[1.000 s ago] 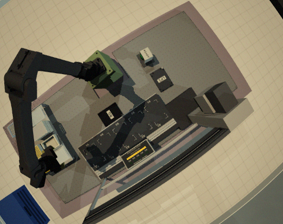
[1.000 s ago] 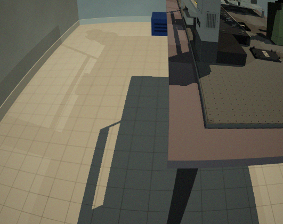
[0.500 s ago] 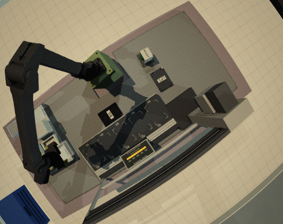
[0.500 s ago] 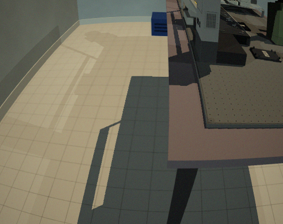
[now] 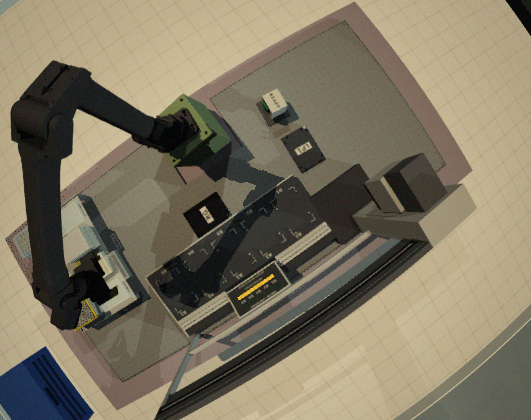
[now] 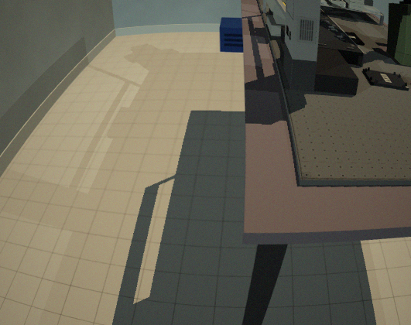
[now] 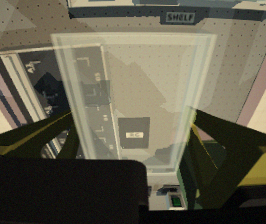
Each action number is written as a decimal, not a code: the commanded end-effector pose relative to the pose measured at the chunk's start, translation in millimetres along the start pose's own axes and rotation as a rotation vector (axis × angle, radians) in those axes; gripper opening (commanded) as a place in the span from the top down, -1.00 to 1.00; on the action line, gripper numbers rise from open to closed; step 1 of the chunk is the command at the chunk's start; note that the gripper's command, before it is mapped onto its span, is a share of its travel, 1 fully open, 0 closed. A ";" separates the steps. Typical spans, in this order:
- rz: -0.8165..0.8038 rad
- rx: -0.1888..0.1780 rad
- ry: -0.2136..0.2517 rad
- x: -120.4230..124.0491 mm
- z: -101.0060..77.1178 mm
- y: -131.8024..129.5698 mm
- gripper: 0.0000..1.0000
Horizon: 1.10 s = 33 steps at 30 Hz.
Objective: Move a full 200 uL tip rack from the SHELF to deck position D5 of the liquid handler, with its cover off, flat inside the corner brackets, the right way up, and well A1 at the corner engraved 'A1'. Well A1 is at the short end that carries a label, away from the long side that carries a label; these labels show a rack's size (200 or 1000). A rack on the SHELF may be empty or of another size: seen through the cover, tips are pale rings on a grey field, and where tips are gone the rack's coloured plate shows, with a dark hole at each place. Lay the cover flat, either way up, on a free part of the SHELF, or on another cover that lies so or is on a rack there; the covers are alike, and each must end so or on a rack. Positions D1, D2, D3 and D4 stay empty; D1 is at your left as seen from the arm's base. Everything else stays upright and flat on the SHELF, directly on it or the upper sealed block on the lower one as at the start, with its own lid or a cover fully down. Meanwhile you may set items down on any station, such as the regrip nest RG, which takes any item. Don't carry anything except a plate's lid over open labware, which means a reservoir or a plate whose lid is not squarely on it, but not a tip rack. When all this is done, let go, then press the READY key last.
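Gripper [image 7: 130, 135] is clamped wide across a clear tip-rack cover [image 7: 133, 95], yellow-green fingers on its two long sides, cover roughly level and off the surface. Through it in the wrist view: the perforated bench, the black RG nest [image 7: 133, 133] off to the side, and part of the liquid handler deck [image 7: 93, 100] with its corner brackets at left. The SHELF label [image 7: 180, 17] sits beyond the cover's far edge, with shelf items just cut off at the top of frame. In the top view the wrist hangs over the near end of the shelf [image 5: 20, 244], where pale racks and blocks [image 5: 116, 277] are crowded together (which one is the full 200 uL rack I can't tell from here, nothing legible); a speckled yellow-edged item [image 5: 86, 314] pokes out right under the wrist. Deck slot D5 [image 5: 295, 207] is still bare. Risks, as I judge them: the cover is slick and held only at the edges, so a fast swing could let it tilt or slip; free shelf space looks tight, so setting it down blind could leave it half on a neighbour, not flat; routing over any open labware breaks the rule.
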State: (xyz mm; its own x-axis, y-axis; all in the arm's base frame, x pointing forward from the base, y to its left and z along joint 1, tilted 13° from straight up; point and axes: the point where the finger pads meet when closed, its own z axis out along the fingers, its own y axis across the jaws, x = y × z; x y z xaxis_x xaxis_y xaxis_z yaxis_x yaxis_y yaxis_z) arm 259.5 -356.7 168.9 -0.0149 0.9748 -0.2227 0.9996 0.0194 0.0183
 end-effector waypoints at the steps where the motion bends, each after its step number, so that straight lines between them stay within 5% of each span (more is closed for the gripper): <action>1: -0.025 -0.032 -0.032 -11.5 -10.3 16.2 1.00; 12: -0.001 -0.029 -0.037 -12.6 -16.2 8.2 1.00; 33: -0.002 -0.020 -0.041 -11.1 -11.6 -96.0 1.00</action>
State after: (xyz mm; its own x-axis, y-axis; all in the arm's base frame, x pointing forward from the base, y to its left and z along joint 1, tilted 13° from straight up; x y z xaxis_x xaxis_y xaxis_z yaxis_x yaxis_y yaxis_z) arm 172.5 -360.0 164.5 0.0064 0.9769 -0.2135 0.9998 -0.0020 0.0210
